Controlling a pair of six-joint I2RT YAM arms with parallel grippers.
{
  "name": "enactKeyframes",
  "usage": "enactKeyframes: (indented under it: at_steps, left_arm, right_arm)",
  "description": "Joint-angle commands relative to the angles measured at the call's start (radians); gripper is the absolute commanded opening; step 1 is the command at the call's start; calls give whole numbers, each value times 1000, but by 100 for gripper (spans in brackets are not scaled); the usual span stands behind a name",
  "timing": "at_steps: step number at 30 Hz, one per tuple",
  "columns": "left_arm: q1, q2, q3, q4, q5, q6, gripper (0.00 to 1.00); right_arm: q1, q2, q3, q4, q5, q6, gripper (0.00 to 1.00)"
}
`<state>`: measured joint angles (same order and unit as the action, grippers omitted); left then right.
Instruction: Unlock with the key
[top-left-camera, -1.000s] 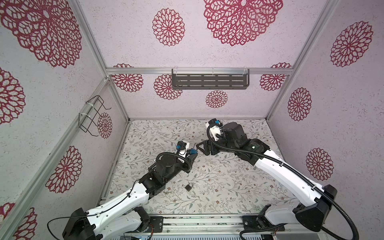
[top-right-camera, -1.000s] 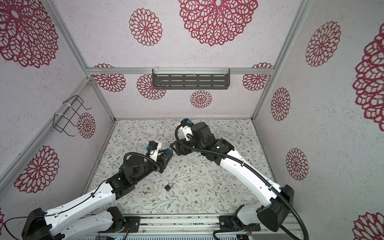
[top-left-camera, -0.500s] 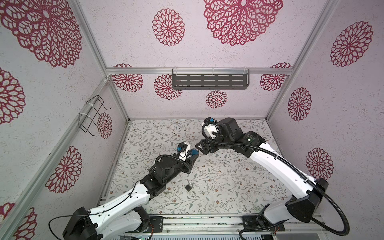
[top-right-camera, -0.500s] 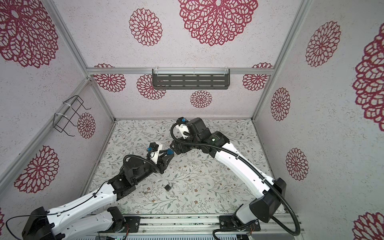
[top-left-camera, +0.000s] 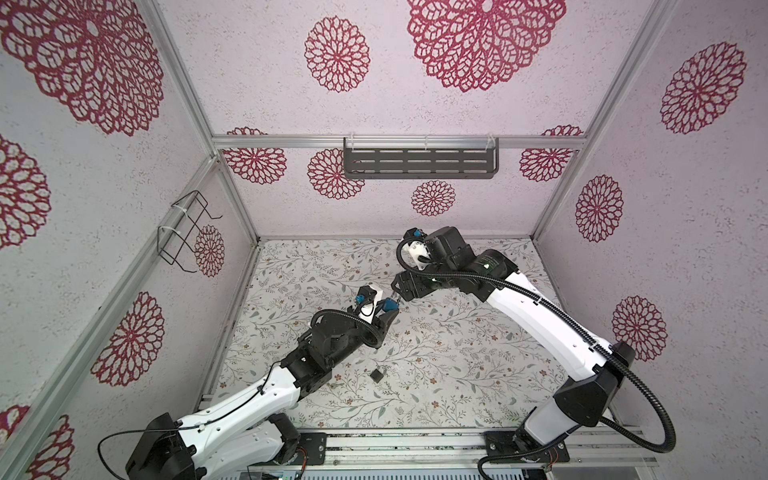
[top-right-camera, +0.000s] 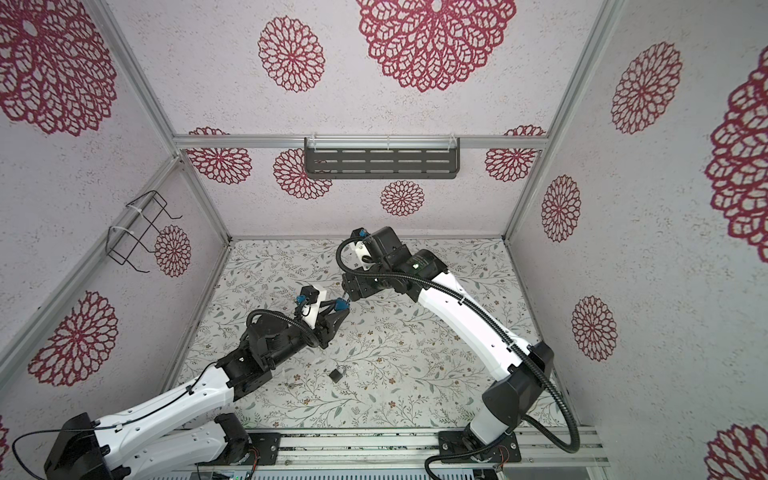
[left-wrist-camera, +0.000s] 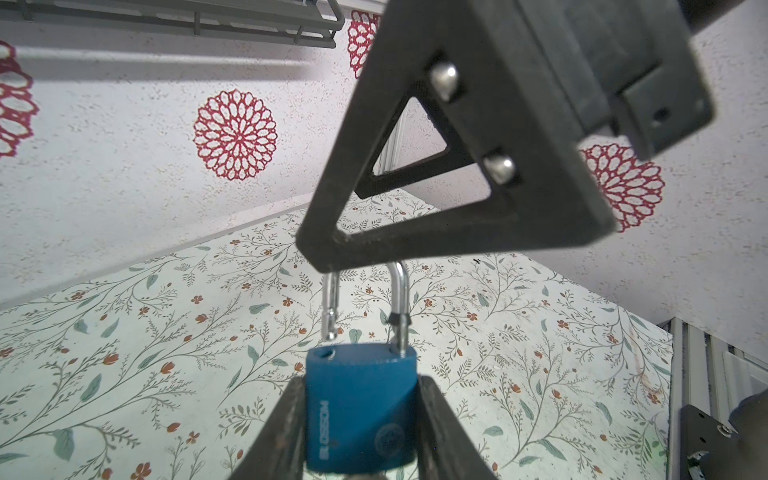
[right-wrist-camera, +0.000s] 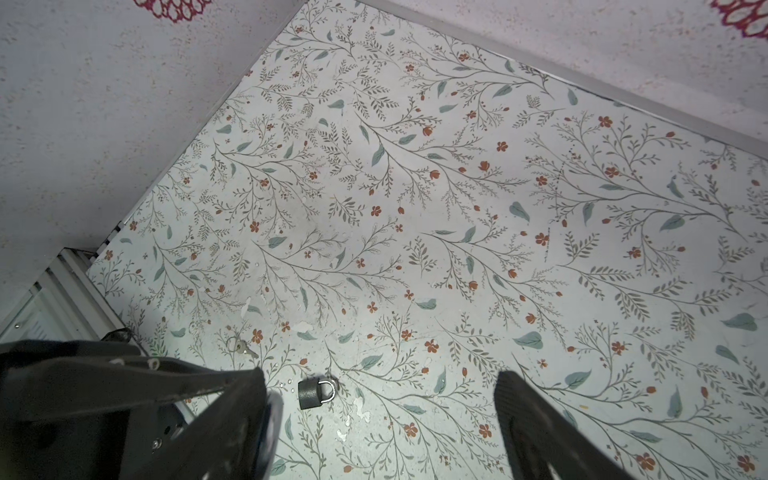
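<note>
**A:** What lies nearest the front of the desk (right-wrist-camera: 457, 208)?

**B:** A small metal key (right-wrist-camera: 242, 348) on a thin ring, flat on the floral print. Just past it is a dark grey padlock (right-wrist-camera: 315, 392) on its side, a stubby block with a bright bow. The key is too small in the top views to tell which way it points.

**A:** And the other lock?

**B:** Farther in, raised over the middle of the desk, is the blue padlock (left-wrist-camera: 360, 399). The body is smooth, painted and rounded at the shoulders. Its long axis runs straight away from the left wrist, with the bow end leading toward the other arm.

**A:** Its shackle (left-wrist-camera: 400, 291)?

**B:** Polished steel. One leg sits in the body. The other is out of its hole, its notched tip bare above it.

**A:** Who holds it?

**B:** The left pincer (top-left-camera: 388, 311), partly closed, with a matte black finger pressed on each narrow side of the body.

**A:** And beyond that?

**B:** The right pincer (right-wrist-camera: 380, 376) stands spread wide with nothing between its fingers. One triangular finger crosses the top of the bow, but I cannot tell whether it touches. Farthest back, a dark slotted shelf (top-left-camera: 419, 163) hangs on the rear wall.
</note>
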<state>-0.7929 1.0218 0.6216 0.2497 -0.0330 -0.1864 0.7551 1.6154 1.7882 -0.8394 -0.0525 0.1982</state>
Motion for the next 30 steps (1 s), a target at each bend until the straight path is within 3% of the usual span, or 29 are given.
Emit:
enactKeyframes:
  at_steps: [1,13,20,30]
  left_arm:
    - [6,-8,-5,70,19,19,0]
    - [6,-17,-10,83,10,33,0]
    - [7,-16,-10,91,6,36,0]
    - [7,-15,-21,119,-17,34,0]
  right_arm:
    - [-8,14,48,-53,65,-25,90]
    - [-28,43,96,-101,43,-69,92]
    - [-47,16,57,-95,-54,-105,92]
    - [-69,-44,5,-75,-59,-102,92]
